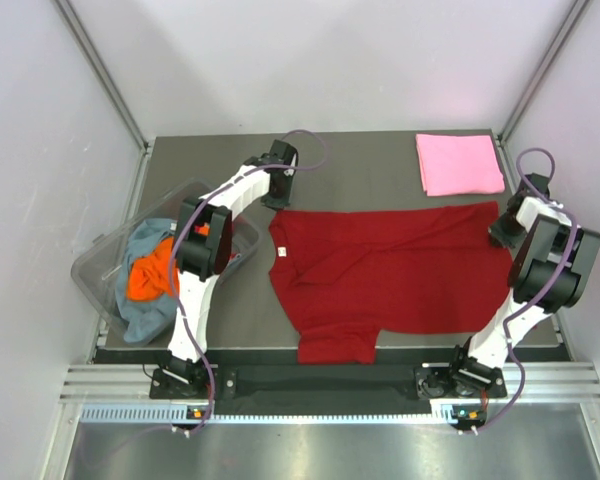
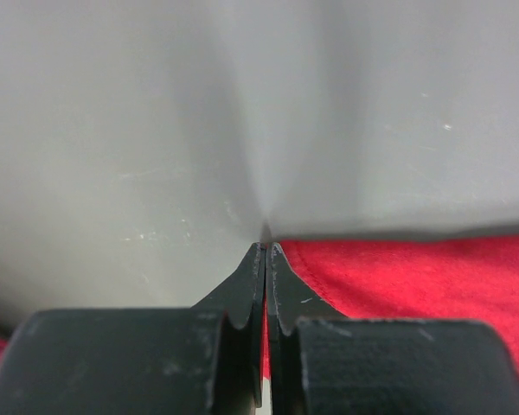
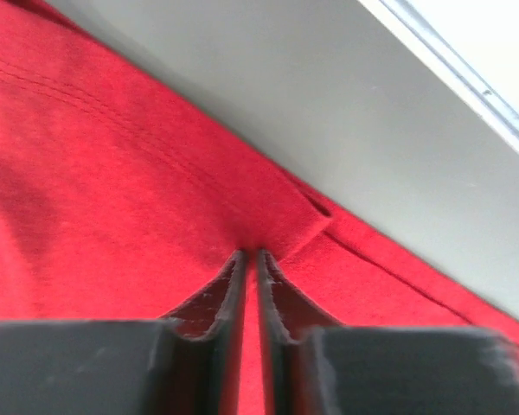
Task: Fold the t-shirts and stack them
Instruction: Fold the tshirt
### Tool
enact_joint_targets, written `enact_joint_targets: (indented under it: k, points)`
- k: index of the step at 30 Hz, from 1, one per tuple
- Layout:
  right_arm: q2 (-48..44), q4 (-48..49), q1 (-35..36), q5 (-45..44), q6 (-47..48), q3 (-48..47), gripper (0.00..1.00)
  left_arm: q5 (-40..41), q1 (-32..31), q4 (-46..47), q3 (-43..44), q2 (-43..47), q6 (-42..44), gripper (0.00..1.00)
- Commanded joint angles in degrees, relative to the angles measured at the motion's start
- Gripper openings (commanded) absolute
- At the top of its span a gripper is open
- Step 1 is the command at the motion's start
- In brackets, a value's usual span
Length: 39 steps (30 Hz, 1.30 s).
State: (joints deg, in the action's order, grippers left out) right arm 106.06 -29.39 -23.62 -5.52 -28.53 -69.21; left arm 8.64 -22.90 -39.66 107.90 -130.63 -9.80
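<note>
The dark red t-shirt (image 1: 390,275) lies spread across the middle of the table, its white neck label (image 1: 283,251) at the left. My left gripper (image 1: 278,200) is at the shirt's far left corner. In the left wrist view it (image 2: 266,246) is shut, with red cloth (image 2: 415,277) caught between the fingers. My right gripper (image 1: 500,235) is at the shirt's right edge. In the right wrist view it (image 3: 249,252) pinches a puckered fold of the red cloth (image 3: 112,173). A folded light pink t-shirt (image 1: 458,163) lies at the back right.
A clear plastic tub (image 1: 100,262) sits tilted off the table's left edge, holding an orange t-shirt (image 1: 148,280) and a grey-blue one (image 1: 145,315). The table's right edge (image 3: 467,69) runs close to my right gripper. White walls enclose the table.
</note>
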Motion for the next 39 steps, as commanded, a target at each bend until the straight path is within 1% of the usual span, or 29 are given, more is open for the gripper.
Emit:
enact_joint_targets:
  k: [1,8,13,14,15,16,18,19,20,22,25,29,35,37,39]
  points:
    - [0.2,1.88,0.24,-4.59,-0.73,1.01,0.0,0.68,1.71,0.2,1.88,-0.33,-2.32,0.0]
    - [-2.17,3.63,0.15,-7.05,-0.73,2.67,0.0,1.38,1.98,0.11,1.88,-0.24,-3.12,0.0]
    - [-3.49,3.64,0.15,-5.38,-1.35,2.94,0.0,1.38,1.98,-0.15,2.05,0.37,-3.03,0.0]
    - [-3.67,2.68,0.06,-5.12,-1.78,2.68,0.0,-0.02,1.98,-0.33,2.14,0.9,-2.25,0.0]
    - [-3.84,2.15,0.15,-4.51,-2.05,1.81,0.0,-1.08,1.98,-0.16,2.4,1.34,-1.89,0.01]
    - [-3.93,1.44,0.24,-4.24,-2.14,1.36,0.02,-1.69,1.98,0.02,2.41,1.78,-1.63,0.08]
    - [-4.11,-0.14,0.32,-3.71,-2.58,0.22,0.09,-3.72,1.98,1.33,1.8,3.36,-1.01,0.27]
    - [-4.54,-0.41,0.41,-3.71,-2.58,0.13,0.15,-4.16,1.98,1.69,1.62,3.8,-0.75,0.3]
    - [-4.72,-0.5,0.5,-3.54,-2.67,0.13,0.18,-4.68,1.98,1.69,1.53,4.24,-0.31,0.32]
    - [-4.81,-0.41,0.59,-2.57,-2.41,0.13,0.24,-6.09,1.98,1.6,1.61,4.24,0.22,0.35]
    - [-4.37,-0.49,1.29,-1.25,-1.53,-0.57,0.29,-7.76,1.98,0.82,1.62,3.54,0.57,0.36]
    - [-4.63,-1.64,2.52,-1.51,-3.62,-0.75,0.32,-7.94,1.98,0.46,1.26,3.27,0.05,0.38]
    - [-4.46,-2.78,4.19,-1.78,-7.49,-0.93,0.35,-2.85,1.98,2.12,0.65,6.43,-2.67,0.4]
    - [-4.11,-2.69,4.54,-2.04,-8.2,-0.93,0.35,-3.54,1.98,3.44,-0.23,7.31,-2.94,0.41]
    - [-4.02,-3.04,4.98,-2.21,-9.08,-1.01,0.35,-6.0,1.89,4.76,-1.37,8.28,-2.59,0.43]
